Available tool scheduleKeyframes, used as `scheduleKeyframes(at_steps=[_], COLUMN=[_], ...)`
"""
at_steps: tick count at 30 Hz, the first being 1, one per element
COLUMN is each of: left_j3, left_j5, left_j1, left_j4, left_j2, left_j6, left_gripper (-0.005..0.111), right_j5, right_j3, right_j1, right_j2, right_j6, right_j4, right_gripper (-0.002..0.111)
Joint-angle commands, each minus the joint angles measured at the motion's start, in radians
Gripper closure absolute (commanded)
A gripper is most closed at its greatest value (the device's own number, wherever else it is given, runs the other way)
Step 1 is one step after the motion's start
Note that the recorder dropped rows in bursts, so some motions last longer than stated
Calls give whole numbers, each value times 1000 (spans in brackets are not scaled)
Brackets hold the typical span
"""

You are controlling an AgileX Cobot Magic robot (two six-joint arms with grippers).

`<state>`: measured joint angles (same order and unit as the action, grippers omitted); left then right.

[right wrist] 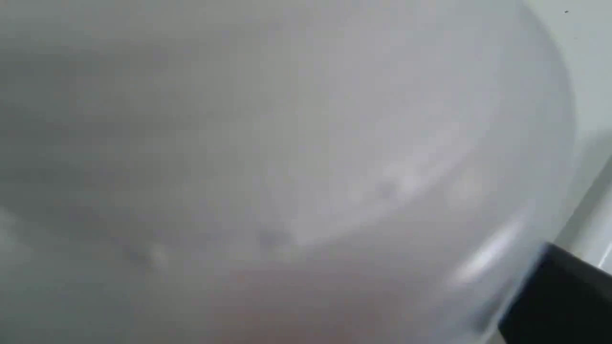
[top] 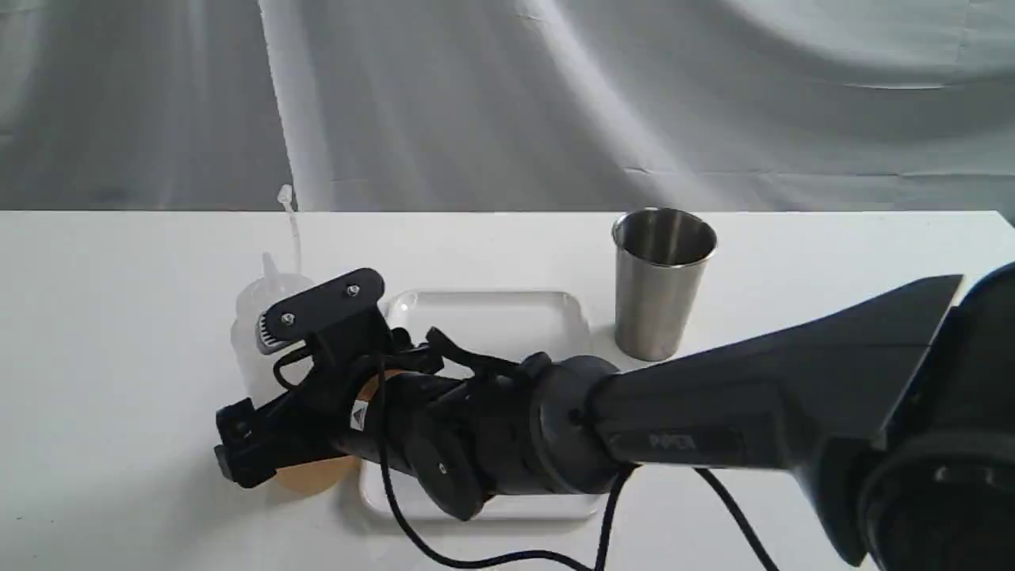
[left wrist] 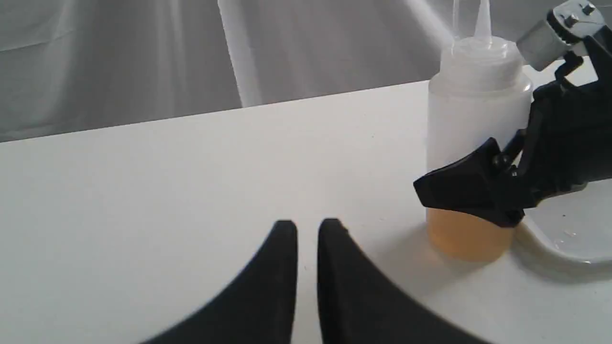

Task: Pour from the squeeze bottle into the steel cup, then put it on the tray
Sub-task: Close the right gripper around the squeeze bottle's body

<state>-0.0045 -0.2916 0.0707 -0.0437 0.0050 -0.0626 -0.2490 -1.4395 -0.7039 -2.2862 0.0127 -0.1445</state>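
So the right pincer (top: 266, 432) reaches across and has the bottle (left wrist: 478, 110) between its jaws, low on the body, just above the amber liquid (left wrist: 466, 236). One finger (left wrist: 459, 191) lies flat across the near wall. The other is hidden behind the plastic, so I can't tell if it's actually squeezing or just wrapped around. The bottle stands upright on the desk (top: 119, 357), nozzle up, so I'd say nothing's been poured yet. Grabbing low and side-on makes sense to me: the walls are soft, and the wrist needs room to roll the nozzle over. The tray (top: 492, 309) lies right behind the pincer, under its wrist and just beside the bottle. The cup (top: 662, 285) stands past the tray, well apart from the pincer, so it'll take a lift and a carry before any tipping. The right wrist cam is just whitish blur, it's that close. The left pincer (left wrist: 307, 229) hovers over the desk near the bottle, fingers all but pressed together, holding nothing, probably parked out of the way.
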Motion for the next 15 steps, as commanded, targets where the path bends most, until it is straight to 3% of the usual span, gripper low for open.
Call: scheduleKeyframes(at_steps=[1,9,15], left_j3=[4,4,4], left_j5=[7,7,7], left_j1=[3,3,3], left_j4=[-1,-1,-1], left_j2=[-5,-5,-5], left_j6=[2,2,2], left_gripper=[98,98,98], right_j5=[8,10,10], right_j3=[-5,-5,-5], right_j1=[9,9,7], right_j2=[-1,-3,-3], right_j6=[10,10,6], right_j4=[8,8,6], right_gripper=[10,16,40])
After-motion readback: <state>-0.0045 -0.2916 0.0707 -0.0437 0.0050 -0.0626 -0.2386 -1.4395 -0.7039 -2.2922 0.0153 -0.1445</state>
